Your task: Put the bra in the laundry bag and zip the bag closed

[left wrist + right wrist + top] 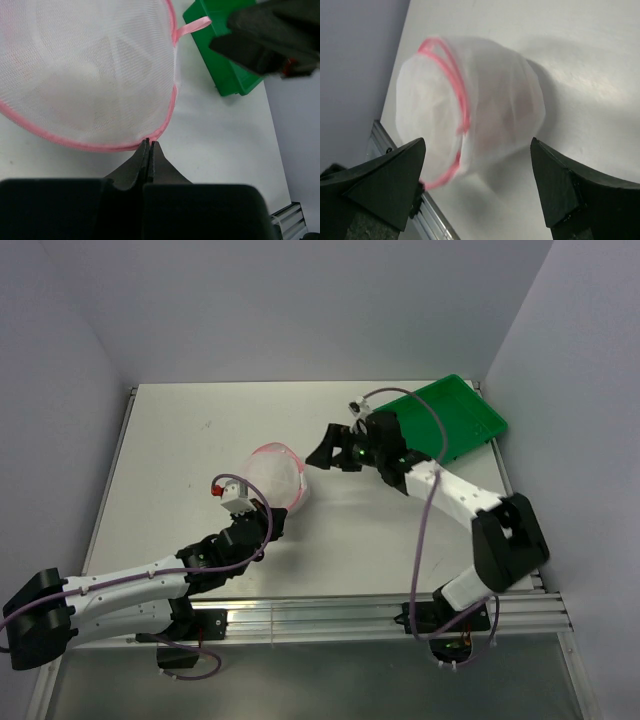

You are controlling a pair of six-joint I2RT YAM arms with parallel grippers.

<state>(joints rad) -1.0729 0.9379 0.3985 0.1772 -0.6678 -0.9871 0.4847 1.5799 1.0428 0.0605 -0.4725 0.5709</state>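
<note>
The laundry bag (275, 476), a white mesh pouch with a pink zipper rim, sits near the table's middle. It fills the upper left of the left wrist view (85, 70) and looks blurred in the right wrist view (485, 105). A pale shape inside (100, 80) shows through the mesh; I cannot tell its form. My left gripper (268, 522) is shut, its tips (149, 143) pinched at the near pink rim. My right gripper (336, 452) is wide open and empty, just right of the bag, which lies beyond its fingers (477, 150).
A green plastic tray (452, 420) stands at the back right corner behind the right arm; it also shows in the left wrist view (220, 65). A pink ribbon loop (192, 26) sticks out from the bag's rim. The aluminium rail (380, 612) runs along the near edge.
</note>
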